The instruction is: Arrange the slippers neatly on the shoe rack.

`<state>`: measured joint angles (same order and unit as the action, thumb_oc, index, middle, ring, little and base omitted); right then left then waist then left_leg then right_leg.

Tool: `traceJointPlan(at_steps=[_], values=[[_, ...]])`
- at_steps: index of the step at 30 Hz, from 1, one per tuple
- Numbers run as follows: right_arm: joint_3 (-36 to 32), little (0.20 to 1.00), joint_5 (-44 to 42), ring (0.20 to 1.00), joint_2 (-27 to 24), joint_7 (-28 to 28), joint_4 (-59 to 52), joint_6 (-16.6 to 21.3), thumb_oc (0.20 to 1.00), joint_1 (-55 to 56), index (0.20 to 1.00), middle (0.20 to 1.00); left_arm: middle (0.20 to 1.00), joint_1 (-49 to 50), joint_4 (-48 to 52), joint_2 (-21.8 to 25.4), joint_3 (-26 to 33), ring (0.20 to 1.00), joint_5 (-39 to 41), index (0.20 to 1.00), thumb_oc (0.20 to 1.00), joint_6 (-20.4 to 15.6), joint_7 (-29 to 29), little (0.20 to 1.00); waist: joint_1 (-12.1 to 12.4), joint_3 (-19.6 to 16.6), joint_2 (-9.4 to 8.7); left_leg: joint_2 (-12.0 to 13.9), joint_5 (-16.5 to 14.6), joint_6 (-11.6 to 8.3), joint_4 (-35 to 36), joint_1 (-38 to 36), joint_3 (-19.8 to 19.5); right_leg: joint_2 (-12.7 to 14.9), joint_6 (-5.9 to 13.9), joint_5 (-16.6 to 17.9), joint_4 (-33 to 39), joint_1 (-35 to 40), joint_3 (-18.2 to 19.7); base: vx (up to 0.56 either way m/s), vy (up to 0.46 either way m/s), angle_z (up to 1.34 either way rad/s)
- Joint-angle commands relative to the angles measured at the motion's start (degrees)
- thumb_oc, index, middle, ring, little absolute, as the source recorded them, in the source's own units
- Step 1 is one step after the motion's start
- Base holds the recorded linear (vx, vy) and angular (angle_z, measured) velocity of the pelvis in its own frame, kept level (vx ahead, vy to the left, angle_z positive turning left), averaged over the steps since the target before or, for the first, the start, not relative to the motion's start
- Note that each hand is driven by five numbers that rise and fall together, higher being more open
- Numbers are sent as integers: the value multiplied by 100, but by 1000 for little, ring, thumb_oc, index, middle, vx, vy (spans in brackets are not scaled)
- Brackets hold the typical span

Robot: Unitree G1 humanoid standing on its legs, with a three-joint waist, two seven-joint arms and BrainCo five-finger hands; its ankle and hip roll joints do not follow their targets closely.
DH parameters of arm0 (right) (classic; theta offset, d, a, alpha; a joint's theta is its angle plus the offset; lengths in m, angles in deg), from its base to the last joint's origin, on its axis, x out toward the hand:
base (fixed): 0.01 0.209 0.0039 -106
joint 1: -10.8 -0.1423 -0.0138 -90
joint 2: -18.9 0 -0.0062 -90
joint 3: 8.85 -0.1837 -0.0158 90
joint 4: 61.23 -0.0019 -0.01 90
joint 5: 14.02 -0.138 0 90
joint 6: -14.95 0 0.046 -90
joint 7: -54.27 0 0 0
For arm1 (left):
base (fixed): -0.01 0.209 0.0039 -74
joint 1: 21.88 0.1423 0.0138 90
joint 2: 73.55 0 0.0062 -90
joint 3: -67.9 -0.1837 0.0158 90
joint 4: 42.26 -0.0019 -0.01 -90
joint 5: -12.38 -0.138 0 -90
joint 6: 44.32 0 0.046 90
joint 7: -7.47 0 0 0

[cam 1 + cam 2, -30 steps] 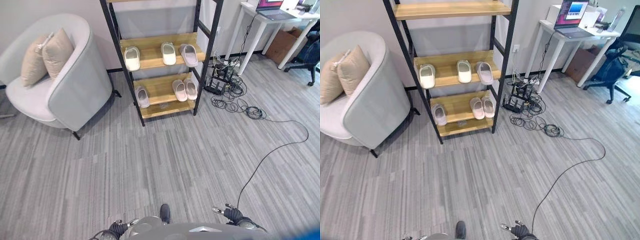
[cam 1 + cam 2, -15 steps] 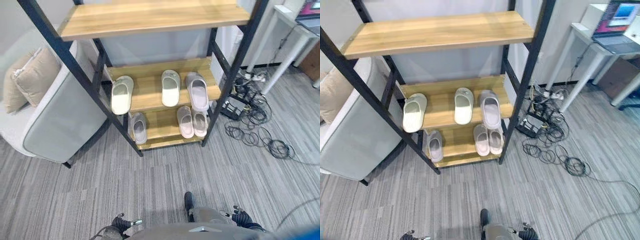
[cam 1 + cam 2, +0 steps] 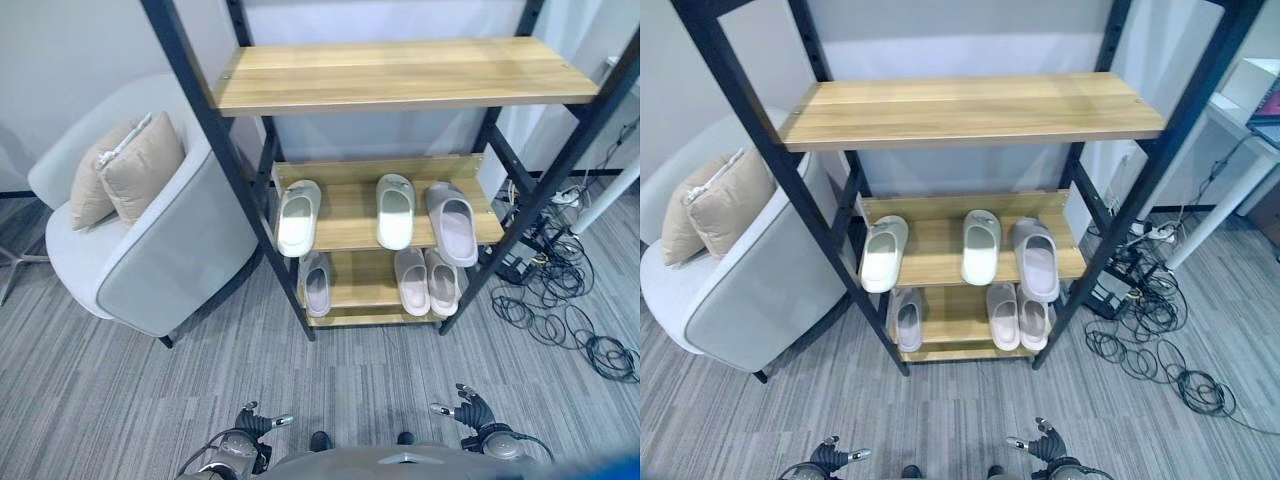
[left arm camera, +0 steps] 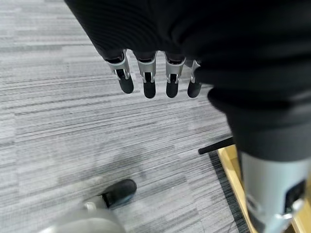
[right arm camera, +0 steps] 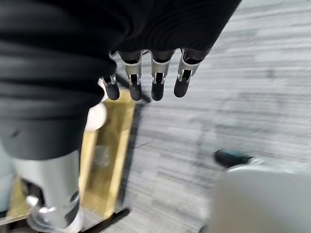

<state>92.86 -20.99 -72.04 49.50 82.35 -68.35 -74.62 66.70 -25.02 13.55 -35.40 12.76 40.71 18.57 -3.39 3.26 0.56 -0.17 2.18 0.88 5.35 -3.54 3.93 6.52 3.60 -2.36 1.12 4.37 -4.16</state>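
I see an armchair [image 3: 150, 270] left of the shoe rack [image 3: 400, 75]. Six slippers [image 3: 395, 210] sit across its middle and bottom shelves. My left hand [image 3: 255, 425] and right hand [image 3: 470, 408] hang low, fingers relaxed, holding nothing.

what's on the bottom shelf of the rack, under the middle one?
Three slippers on the bottom shelf: one grey slipper toward the robot's left, a pale pair side by side toward its right. Their far ends are hidden by the middle shelf; anything further back cannot be seen.
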Motion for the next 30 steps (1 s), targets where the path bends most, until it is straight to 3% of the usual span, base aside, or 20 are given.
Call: traceJointPlan(at_steps=[1, 13, 14, 16, 22, 30], values=[[69, 1000, -451, 1000, -104, -24, -26, 167, 1000, -405, 1000, 1000, 1000, -132, -248, 85, 7, 1000, -389, 1000, 1000, -69, -148, 1000, 146, 70, -202, 330, -389, -244, -183, -142, -129, 157, 356, -30, -425, -137, 144, 56, 47, 23], [-181, 1000, -199, 1000, -290, -372, -2857, 852, 1000, -444, 1000, 1000, 1000, -42, -87, -110, -132, 1000, -806, 1000, 1000, -152, -147, 1000, 193, 147, -190, 199, -367, -214, -35, 85, -125, 260, 466, 147, 43, -105, -105, 23, 55, 7], [-185, 1000, 377, 1000, -476, -507, -3341, 866, 1000, -436, 1000, 1000, 1000, -14, -105, -137, -85, 1000, -851, 1000, 1000, -149, -165, 1000, 210, 172, -184, 188, -372, -210, -35, 105, -125, 267, 477, 154, 76, -108, -122, 31, 41, 0], [-204, 1000, 695, 1000, -571, -614, -3686, 908, 1000, -498, 1000, 1000, 1000, 17, -118, -145, -108, 1000, -966, 1000, 1000, -172, -156, 1000, 237, 198, -182, 174, -367, -208, -35, 154, -141, 274, 477, 184, 134, -122, -161, 16, 21, 1], [-281, 1000, 897, 1000, -570, -1046, -3618, 844, 1000, -1152, 1000, 1000, 1000, -30, 0, -163, -262, 1000, -977, 1000, 1000, -202, -111, 1000, 373, 228, -174, 163, -348, -224, -35, 271, -189, 274, 481, 234, 301, -110, -264, 38, 15, 11], [-388, 1000, 572, 1000, -591, -1781, -2431, 762, 1000, -2571, 1000, 1000, 1000, -129, 86, -148, -626, 1000, -972, 1000, 1000, -252, 45, 1000, 669, 458, -98, 111, -200, -259, -35, 715, -365, 281, 489, 307, 375, -361, -430, -6, 6, 14]])
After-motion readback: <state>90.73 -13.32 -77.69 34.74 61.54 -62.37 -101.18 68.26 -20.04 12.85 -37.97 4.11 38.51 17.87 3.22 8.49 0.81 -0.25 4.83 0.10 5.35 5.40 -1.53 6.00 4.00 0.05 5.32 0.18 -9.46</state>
